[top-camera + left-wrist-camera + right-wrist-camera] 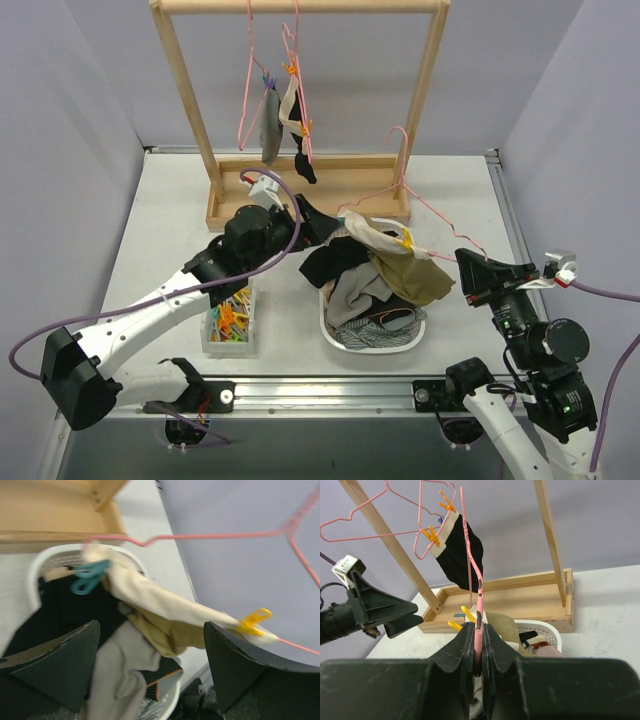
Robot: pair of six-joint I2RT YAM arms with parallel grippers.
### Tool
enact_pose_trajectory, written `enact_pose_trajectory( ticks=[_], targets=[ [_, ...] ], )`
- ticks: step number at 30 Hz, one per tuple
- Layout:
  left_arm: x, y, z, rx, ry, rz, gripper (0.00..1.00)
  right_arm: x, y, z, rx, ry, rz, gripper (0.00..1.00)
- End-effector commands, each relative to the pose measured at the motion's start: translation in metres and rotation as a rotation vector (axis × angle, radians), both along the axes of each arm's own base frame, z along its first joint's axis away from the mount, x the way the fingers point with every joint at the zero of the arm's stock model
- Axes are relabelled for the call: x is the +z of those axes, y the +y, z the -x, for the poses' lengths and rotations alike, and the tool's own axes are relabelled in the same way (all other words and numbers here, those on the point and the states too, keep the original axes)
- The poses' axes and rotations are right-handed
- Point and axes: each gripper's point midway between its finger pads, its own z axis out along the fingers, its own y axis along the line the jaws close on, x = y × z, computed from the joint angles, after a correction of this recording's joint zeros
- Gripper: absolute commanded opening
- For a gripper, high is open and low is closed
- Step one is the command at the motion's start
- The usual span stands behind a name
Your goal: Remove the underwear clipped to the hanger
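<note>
The basket [340,339] holds piled clothes [352,285], the bin [228,350] clips [232,318]. The left fingers [60,655] are spread above the basket, and the right fingers [465,652] clamp the hanger [479,607].

My left gripper [151,630] has its jaws spread wide, and the gap between them is empty, with the olive underwear [165,625] beyond it sagging over the heaped basket [372,346]. That wrist view is blurred, so I can't tell whether the cloth touches the heap. Above it the pink hanger [210,536] wire crosses my path, with a teal clip [90,577] at one end of the cloth and a yellow clip [254,620] at the other. My right gripper [478,650] is clamped on that wire, blocking its right end. The rack base [330,185] stands just behind the basket, and a tub of clips [230,330] sits beside my left arm. Bare table [160,240] lies left of the rack. Between the rack posts only the grey underwear [270,128] and black-and-white underwear [296,140] hang in the way.
</note>
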Motion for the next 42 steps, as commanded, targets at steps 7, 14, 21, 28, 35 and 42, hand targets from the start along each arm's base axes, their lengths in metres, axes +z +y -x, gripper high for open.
enact_pose_trajectory(
  ticks=[7, 14, 21, 28, 35, 42],
  targets=[
    [-0.021, 0.046, -0.053, 0.115, 0.103, 0.134, 0.94, 0.024, -0.006, 0.008, -0.016, -0.089, -0.012, 0.00],
    [-0.036, 0.028, -0.061, -0.019, 0.263, 0.293, 0.94, 0.026, -0.005, 0.010, -0.007, -0.094, -0.004, 0.00],
    [-0.056, 0.002, -0.066, -0.138, 0.384, 0.410, 0.94, 0.031, -0.007, 0.015, -0.009, -0.115, -0.014, 0.00],
    [-0.069, -0.002, -0.077, -0.150, 0.412, 0.435, 0.94, 0.041, -0.008, 0.019, -0.004, -0.141, -0.027, 0.00],
    [-0.079, -0.016, -0.084, -0.186, 0.447, 0.466, 0.94, 0.046, -0.008, 0.022, 0.003, -0.157, -0.048, 0.00],
    [-0.075, -0.024, -0.080, -0.225, 0.458, 0.504, 0.98, 0.048, -0.006, 0.021, 0.012, -0.168, -0.074, 0.00]
  ],
)
